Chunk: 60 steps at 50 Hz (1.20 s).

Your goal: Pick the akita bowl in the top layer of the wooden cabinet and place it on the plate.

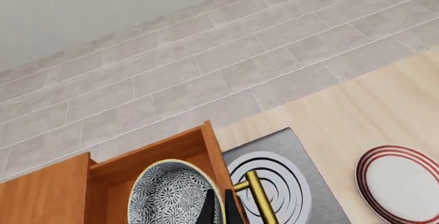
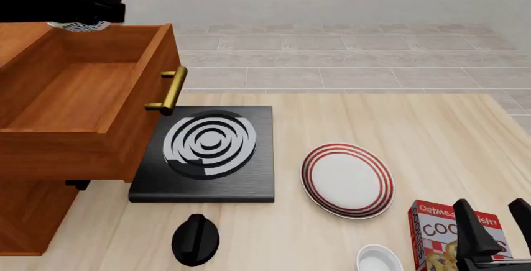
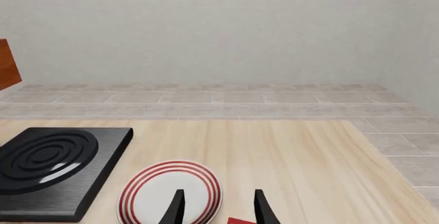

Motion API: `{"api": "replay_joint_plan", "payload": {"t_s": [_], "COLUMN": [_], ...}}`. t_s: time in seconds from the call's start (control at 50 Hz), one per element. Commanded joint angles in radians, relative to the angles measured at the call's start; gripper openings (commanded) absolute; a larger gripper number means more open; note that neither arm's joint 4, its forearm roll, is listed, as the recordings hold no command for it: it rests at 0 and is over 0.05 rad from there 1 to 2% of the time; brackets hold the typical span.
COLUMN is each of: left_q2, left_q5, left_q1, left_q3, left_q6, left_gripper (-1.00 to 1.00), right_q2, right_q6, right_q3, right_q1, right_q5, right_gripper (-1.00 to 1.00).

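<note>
Already the top layer stands pulled open and the left gripper pinches the akita bowl by its rim above it — the carry to the plate remains, the right gripper idle with jaws spread.

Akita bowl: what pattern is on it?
Dense dark blue-black floral pattern on white, on the akita bowl; left wrist view.

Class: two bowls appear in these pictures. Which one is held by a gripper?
The patterned akita bowl, pinched at its rim by the left gripper above the open top drawer. The plain white bowl sits untouched on the table.
</note>
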Motion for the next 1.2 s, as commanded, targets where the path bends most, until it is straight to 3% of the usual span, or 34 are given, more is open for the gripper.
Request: {"api": "replay_joint_plan", "payload": {"t_s": [0.02, 0.54, 1.2], "left_q2": [-0.002, 0.024, 0.058], "left_q5": [0.001, -0.015, -0.090], "left_q1": [-0.058, -0.193, -0.390], "left_q3": [-0.055, -0.101, -0.061], "left_q6": [0.039, 0.092, 0.158], "left_gripper": [-1.00, -1.00, -1.00], "right_q2": [-0.005, -0.012, 0.000], "right_q6": [0.001, -0.001, -0.009], "right_q3": [0.000, 0.000, 0.000], "right_q1": [0.000, -0.001, -0.003], "right_q5": [0.006, 0.021, 0.006], "right_gripper": [1.00, 1.00, 1.00]}}
